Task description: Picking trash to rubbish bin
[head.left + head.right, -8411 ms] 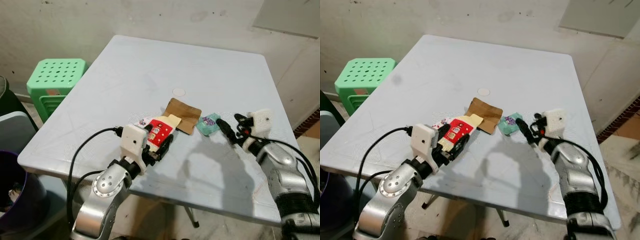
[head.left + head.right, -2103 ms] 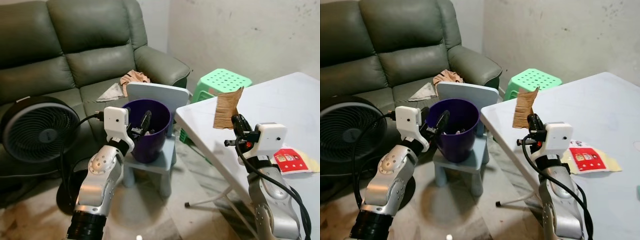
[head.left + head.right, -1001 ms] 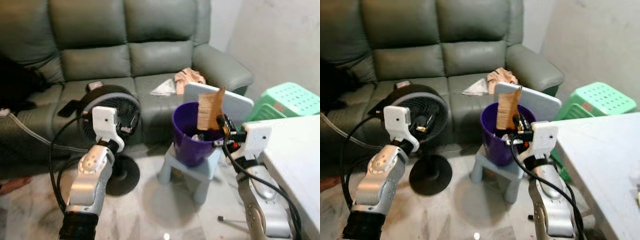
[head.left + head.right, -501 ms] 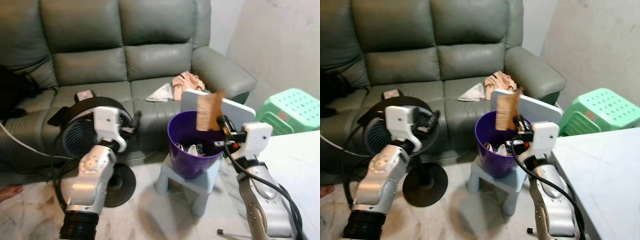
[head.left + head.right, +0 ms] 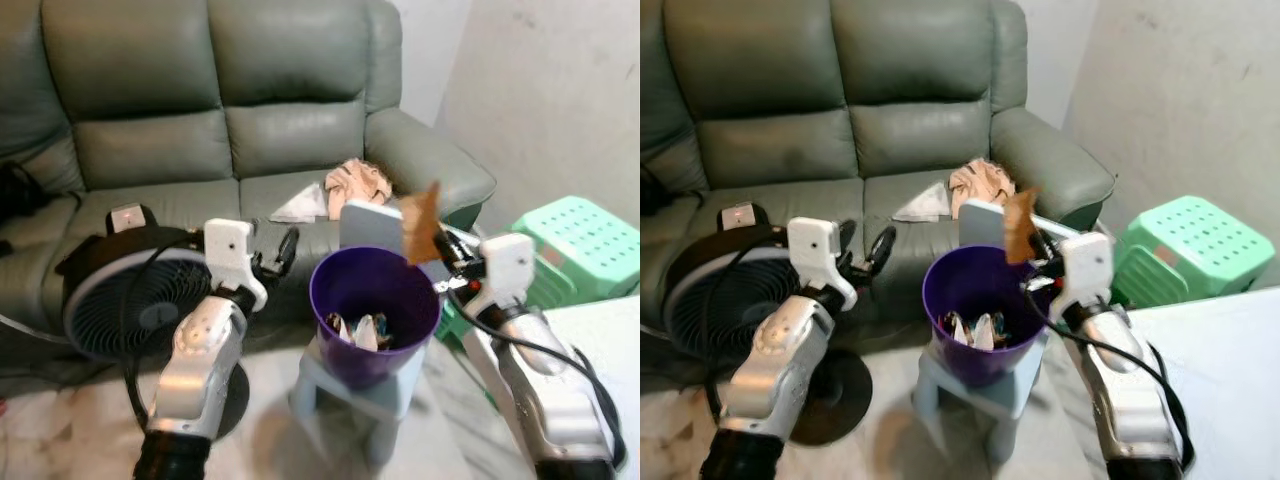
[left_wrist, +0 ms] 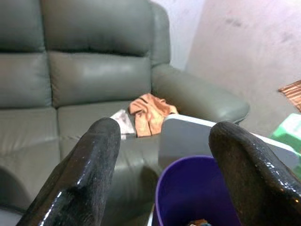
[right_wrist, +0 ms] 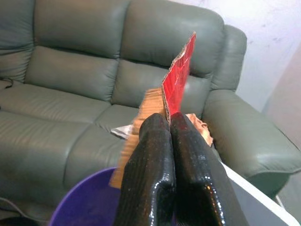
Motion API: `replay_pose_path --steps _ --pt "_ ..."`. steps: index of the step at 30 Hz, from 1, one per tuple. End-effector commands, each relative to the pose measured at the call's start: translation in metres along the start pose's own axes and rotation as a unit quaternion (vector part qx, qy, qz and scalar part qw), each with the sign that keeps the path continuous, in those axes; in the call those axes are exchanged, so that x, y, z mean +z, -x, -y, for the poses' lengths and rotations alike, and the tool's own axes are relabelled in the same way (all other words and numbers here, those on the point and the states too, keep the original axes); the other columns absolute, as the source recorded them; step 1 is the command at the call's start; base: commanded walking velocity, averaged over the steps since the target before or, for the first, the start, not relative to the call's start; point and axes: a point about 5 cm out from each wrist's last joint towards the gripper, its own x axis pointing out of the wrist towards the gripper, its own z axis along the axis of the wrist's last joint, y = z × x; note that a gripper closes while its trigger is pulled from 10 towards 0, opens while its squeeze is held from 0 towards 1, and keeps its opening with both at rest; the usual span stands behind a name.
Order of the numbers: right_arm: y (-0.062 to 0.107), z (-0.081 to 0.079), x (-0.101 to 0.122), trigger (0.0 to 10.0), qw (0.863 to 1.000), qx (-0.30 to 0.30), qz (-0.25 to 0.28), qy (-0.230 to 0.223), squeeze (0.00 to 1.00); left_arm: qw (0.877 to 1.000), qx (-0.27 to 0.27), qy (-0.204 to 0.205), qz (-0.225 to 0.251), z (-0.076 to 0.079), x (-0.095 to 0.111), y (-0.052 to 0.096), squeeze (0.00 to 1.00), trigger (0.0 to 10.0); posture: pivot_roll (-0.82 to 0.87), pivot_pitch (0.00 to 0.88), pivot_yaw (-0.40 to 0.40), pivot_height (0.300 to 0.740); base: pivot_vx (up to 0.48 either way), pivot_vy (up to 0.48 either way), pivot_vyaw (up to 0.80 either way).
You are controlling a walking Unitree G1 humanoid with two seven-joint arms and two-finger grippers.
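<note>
A green sofa (image 5: 200,110) fills the background, with a cloth (image 5: 355,180) and a paper (image 5: 298,207) lying on its seat cushion near the right armrest. A round fan (image 5: 110,300) stands in front of the sofa. A purple bin (image 5: 375,300) containing wrappers rests on a small blue stool (image 5: 345,395). A green stool (image 5: 585,245) stands beside the wall.

The left gripper (image 5: 285,250), fingers spread and empty, is beside the bin's left rim. The right gripper (image 5: 450,250), fingers pressed together, pinches a brown piece of cardboard (image 5: 420,220) upright above the bin's right rim.
</note>
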Motion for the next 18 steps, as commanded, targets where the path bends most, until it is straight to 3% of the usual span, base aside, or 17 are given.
replay_pose_path --steps 1,4,9,18 --pt "-0.005 0.012 -0.005 10.0 1.000 0.007 -0.018 0.018 0.00 1.000 -0.022 0.005 0.010 0.014 0.002 0.003 0.00 10.0 0.00 0.089 -0.048 0.740 0.000 0.000 0.00" --pt "-0.011 0.013 -0.007 10.0 0.999 0.020 -0.024 0.033 0.00 0.999 -0.037 0.007 0.009 0.020 -0.001 0.007 0.00 10.0 0.01 0.090 -0.049 0.740 0.000 0.000 0.00" --pt "-0.027 0.010 -0.020 10.0 0.995 0.065 -0.057 0.052 0.00 0.995 -0.096 -0.013 0.011 0.045 -0.005 0.021 0.00 10.0 0.02 0.102 -0.058 0.740 0.000 0.000 0.00" --pt "-0.038 0.011 -0.041 10.0 0.991 0.077 -0.102 0.046 0.00 0.988 -0.156 -0.008 0.001 0.074 -0.010 0.043 0.00 10.0 0.04 0.125 -0.067 0.740 0.000 0.000 0.00"
